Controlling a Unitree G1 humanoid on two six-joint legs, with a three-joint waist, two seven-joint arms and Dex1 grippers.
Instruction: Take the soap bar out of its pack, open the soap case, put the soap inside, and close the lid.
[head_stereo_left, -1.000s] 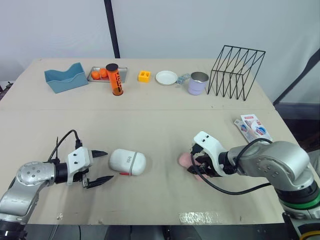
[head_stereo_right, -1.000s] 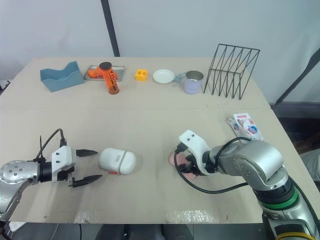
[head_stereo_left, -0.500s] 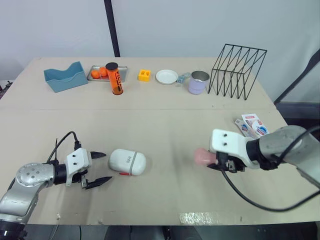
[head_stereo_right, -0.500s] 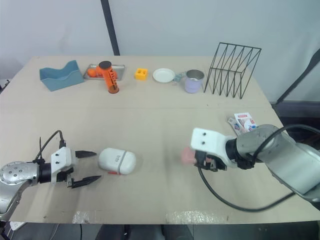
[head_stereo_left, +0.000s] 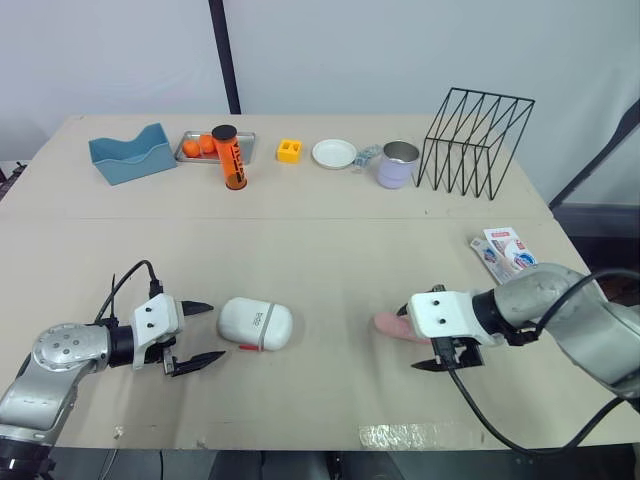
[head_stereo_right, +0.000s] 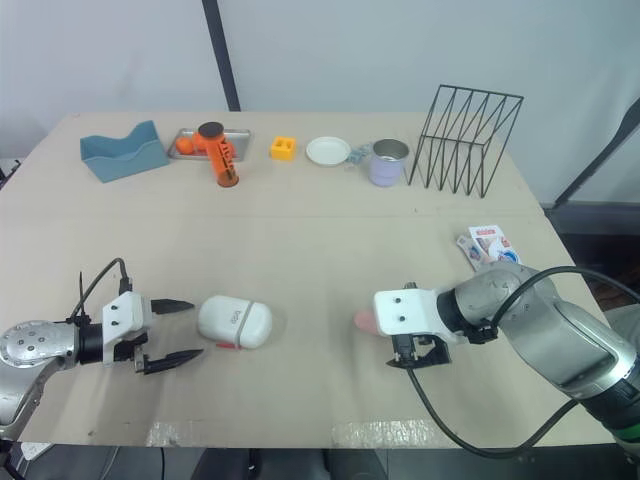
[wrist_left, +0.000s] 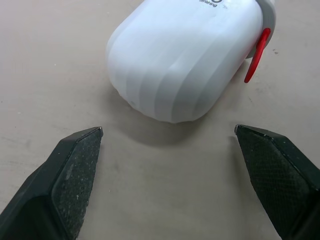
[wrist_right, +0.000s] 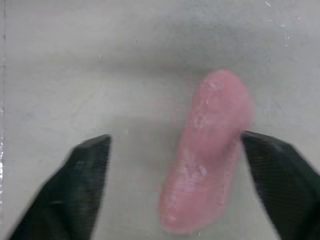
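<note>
The pink soap bar (head_stereo_left: 387, 324) lies bare on the table right of centre. My right gripper (head_stereo_left: 408, 346) is open around it. In the right wrist view the soap (wrist_right: 207, 150) sits between the two fingers (wrist_right: 82, 185), closer to one of them. The white soap case (head_stereo_left: 255, 323), with a red latch, lies shut on the table left of centre. My left gripper (head_stereo_left: 197, 335) is open just left of the case with nothing between its fingers. The left wrist view shows the case (wrist_left: 185, 55) a little beyond the fingertips (wrist_left: 80, 160). The soap pack (head_stereo_left: 505, 252) lies near the table's right edge.
Along the back of the table stand a blue holder (head_stereo_left: 130, 155), a tray (head_stereo_left: 186, 157) with oranges, an orange cylinder (head_stereo_left: 230, 158), a yellow block (head_stereo_left: 289, 151), a white plate (head_stereo_left: 333, 154), a purple cup (head_stereo_left: 397, 165) and a black wire rack (head_stereo_left: 475, 130).
My right gripper held the soap, lifted it a little to the right, then set it down and opened. The left arm and the case have not moved.
</note>
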